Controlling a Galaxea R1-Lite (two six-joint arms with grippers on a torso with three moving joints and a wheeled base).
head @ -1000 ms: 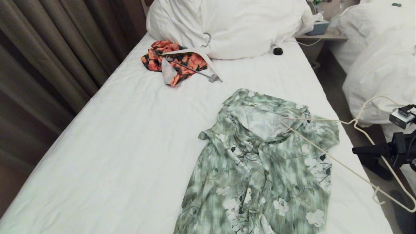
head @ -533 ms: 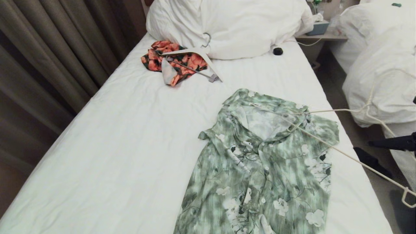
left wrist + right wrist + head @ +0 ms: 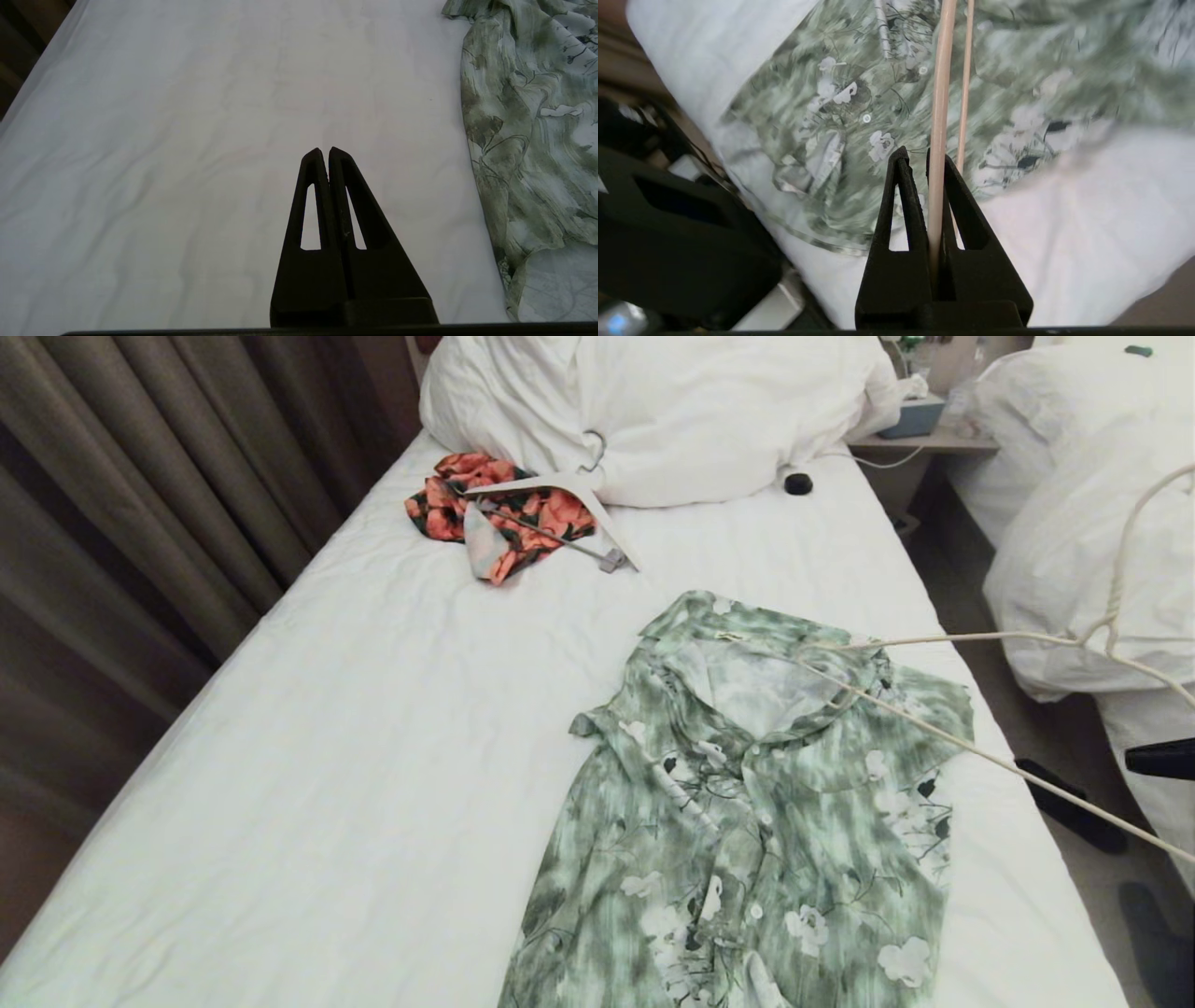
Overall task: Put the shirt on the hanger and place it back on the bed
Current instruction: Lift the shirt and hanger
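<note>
At the bed's right edge, the right end effector [image 3: 915,156] pinches one thin rod of the cream hanger [image 3: 943,737], fingers pressed tight on it. Only a dark tip of that arm shows in the head view, off the mattress side. The hanger's far corner lies on the collar area of the green floral shirt [image 3: 747,821], while its hook rises toward the neighbouring bed. The shirt lies spread flat on the bed [image 3: 373,756], collar toward the pillows [image 3: 653,411]. The left end effector [image 3: 325,154] hovers over bare sheet beside the shirt, fingers pressed together, holding nothing. Near the pillows lies an orange garment [image 3: 504,513] under a white hanger [image 3: 560,485], well apart from the shirt.
</note>
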